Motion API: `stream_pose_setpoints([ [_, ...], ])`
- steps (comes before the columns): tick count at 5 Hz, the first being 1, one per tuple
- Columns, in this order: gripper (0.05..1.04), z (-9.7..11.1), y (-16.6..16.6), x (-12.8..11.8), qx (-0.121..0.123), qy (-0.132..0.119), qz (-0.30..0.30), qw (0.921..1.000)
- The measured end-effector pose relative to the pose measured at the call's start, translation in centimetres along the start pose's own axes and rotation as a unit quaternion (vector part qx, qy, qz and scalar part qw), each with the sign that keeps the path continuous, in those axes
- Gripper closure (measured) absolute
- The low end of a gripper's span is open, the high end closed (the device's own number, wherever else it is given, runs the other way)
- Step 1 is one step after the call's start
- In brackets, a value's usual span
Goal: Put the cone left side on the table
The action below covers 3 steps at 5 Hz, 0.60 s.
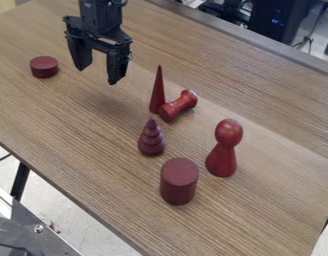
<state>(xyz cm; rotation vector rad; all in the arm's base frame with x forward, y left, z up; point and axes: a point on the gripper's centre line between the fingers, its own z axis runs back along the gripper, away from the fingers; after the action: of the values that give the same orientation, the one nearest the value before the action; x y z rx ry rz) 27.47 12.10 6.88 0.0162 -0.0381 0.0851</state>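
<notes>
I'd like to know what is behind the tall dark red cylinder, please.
Beyond the cylinder stand the dark red ridged cone, view left, and the red pawn-shaped piece, view right. Only a narrow strip of the wooden tabletop directly behind it is covered and unseen.

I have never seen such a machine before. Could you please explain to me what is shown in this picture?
The black machine at the upper left is a robot arm. Its two-finger gripper hangs above the table, open, holding nothing. One camera looks down at a slant on the wood-grained brown table.

Six red or dark red pieces are on it. A low round disc lies near the gripper. Further right are a slim pointed cone, standing, and a spool-shaped piece lying on its side against or close by it. Nearer the camera stand a ringed, pointed piece, a round-headed pawn-like figure and a thick upright cylinder.
</notes>
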Motion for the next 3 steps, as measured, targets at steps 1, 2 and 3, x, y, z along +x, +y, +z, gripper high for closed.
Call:
stream_pose_setpoints([
  [1, 0.085, -0.9, -0.1, -0.4, -0.005, 0.016, 0.001, 0.9999],
  [2, 0.085, -0.1, 0.6, 0.1, 0.022, 0.019, -0.018, 0.9994],
  [3, 0.085, 0.9, 0.6, 0.8, 0.028, 0.015, -0.026, 0.9992],
])
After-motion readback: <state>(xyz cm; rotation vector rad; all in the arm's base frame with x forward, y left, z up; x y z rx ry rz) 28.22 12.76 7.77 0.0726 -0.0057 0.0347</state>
